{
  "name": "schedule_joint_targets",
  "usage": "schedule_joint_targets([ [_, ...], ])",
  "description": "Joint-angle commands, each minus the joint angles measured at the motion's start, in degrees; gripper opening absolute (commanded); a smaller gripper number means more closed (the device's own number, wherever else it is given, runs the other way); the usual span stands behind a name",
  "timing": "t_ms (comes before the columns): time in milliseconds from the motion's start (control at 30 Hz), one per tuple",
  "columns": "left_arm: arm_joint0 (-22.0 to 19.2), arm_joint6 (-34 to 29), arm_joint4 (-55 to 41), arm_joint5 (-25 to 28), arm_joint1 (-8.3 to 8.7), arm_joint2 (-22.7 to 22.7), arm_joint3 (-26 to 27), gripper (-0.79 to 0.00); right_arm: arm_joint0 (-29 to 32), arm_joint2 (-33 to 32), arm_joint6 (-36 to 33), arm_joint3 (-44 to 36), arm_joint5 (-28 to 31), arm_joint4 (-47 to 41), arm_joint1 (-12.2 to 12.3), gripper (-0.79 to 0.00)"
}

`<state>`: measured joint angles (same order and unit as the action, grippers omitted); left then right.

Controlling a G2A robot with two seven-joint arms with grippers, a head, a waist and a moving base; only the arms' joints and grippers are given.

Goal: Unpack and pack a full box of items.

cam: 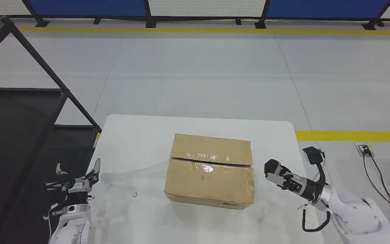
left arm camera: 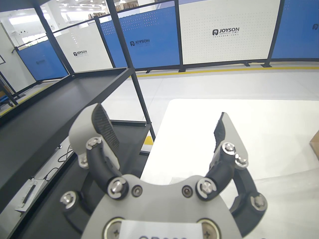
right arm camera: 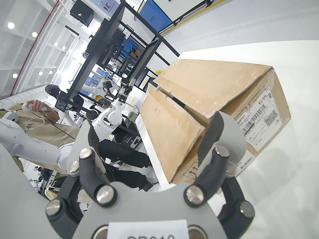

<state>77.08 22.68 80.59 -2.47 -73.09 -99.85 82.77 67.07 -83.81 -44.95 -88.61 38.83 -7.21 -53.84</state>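
A brown cardboard box (cam: 210,171) sits in the middle of the white table (cam: 140,140), its top flaps folded down and meeting along a seam. The right wrist view shows the box (right arm camera: 211,95) from its end, with a white printed label (right arm camera: 259,118) on the side. My left gripper (cam: 78,177) is over the table's near left corner, well apart from the box, open and holding nothing (left arm camera: 159,128). My right gripper (cam: 273,169) hovers just off the box's right end, open and holding nothing (right arm camera: 152,135).
A black metal shelf rack (cam: 36,122) stands against the table's left side; its flat shelf (left arm camera: 57,105) lies close to the left gripper. A small ring-like item (cam: 134,195) lies on the table left of the box. Blue and white partition panels (cam: 201,7) stand far behind.
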Motion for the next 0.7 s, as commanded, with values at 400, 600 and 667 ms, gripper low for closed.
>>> schedule_joint_targets([
  [400, 0.6, -6.8, -5.1, 7.5, -0.25, 3.0, 2.9, 0.0, -3.7, 2.8, -3.6, 5.6, -3.5, -2.1, -0.3, 0.0],
  [600, 4.3, -11.9, -10.8, 20.0, 0.43, 1.4, 8.9, 0.0, -7.5, 6.8, -10.0, 8.8, -1.9, -5.2, -0.7, 0.0],
  [667, 5.4, -12.5, -11.9, 23.4, 0.66, 1.0, 10.3, 0.0, -8.7, 7.9, -10.9, 9.8, -1.6, -5.9, -0.8, 0.0],
])
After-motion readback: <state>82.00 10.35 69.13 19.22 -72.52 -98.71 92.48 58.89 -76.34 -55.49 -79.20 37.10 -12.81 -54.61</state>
